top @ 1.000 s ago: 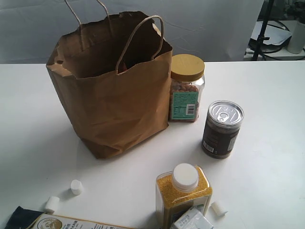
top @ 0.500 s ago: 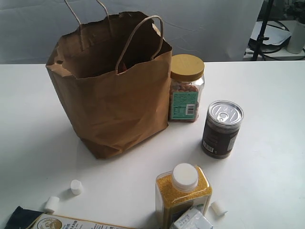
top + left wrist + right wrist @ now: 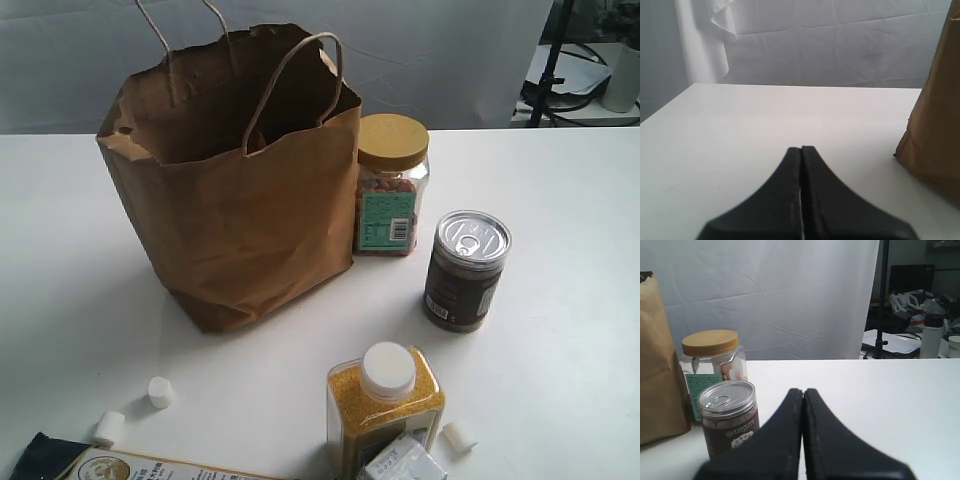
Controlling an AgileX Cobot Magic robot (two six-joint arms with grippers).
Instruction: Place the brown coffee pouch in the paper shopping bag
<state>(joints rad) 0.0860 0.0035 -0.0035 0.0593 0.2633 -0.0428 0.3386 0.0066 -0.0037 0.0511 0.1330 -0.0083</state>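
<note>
standing in the upper left of the exterior view, the paper shopping bag (image 3: 250,220) sits upright on the white table (image 3: 560,200) with its mouth open and its cord handles sticking up. a sliver of reddish orange (image 3: 254,140) shows inside the mouth, behind the front handle; i cannot tell whether that is the brown coffee pouch, and it shows nowhere out on the table. just right of the bag, touching or nearly so, is a clear jar with a yellow lid (image 3: 392,185), and lower right of that, apart from it, a dark can with a pull-tab top (image 3: 467,268). at the bottom centre a bottle of yellow grains with a white cap (image 3: 385,400) stands beside a small white carton (image 3: 405,462). a dark-blue-and-beige flat package (image 3: 120,465) lies in the bottom left corner, with small white cylinders (image 3: 160,391) scattered near it. the left gripper (image 3: 801,150) has its fingers pressed together with nothing between them, well above bare table beside the bag. the right gripper (image 3: 803,392) is likewise closed and empty, near the can and jar.
</note>
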